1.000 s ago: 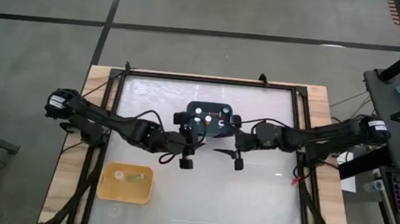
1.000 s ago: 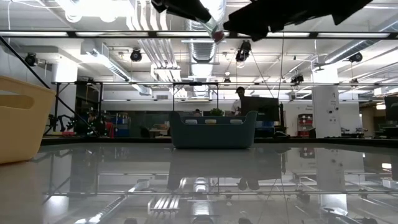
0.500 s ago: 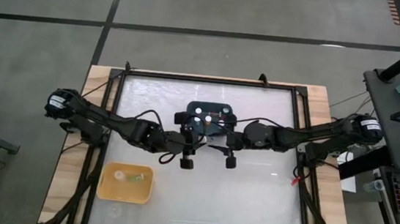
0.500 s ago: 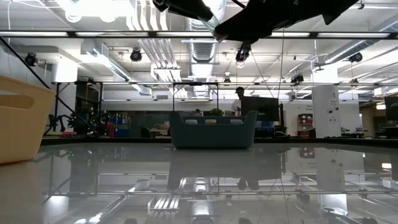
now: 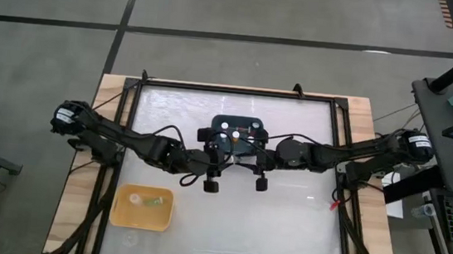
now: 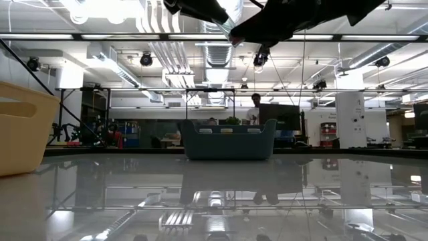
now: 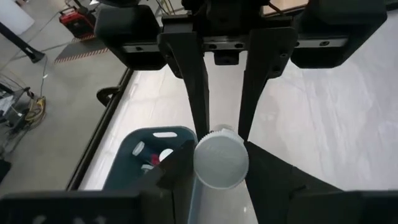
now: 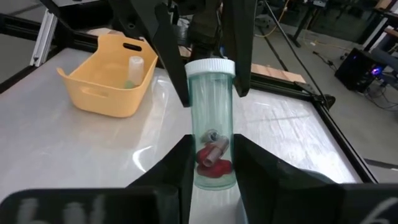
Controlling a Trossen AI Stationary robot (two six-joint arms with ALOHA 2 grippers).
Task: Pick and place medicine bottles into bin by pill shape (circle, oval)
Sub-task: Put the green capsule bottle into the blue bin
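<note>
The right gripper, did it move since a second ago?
Yes. In the high view the right gripper has slid leftward along the front of the dark bin, closing toward the left gripper and the bottle.

A white-topped table (image 5: 284, 224) on a wooden base carries two bins. A dark blue bin (image 5: 238, 136) sits just above centre toward 12 o'clock, with white-capped bottles (image 5: 225, 128) inside. A yellow bin (image 5: 144, 207) rests near the 7 o'clock corner, holding two small bottles (image 5: 153, 201). Just beside the yellow bin, toward 6 o'clock, a faint clear object (image 5: 130, 238) lies on the glossy surface; what it is cannot be made out. A small red item (image 5: 335, 204) lies at the 4 o'clock edge.
</note>
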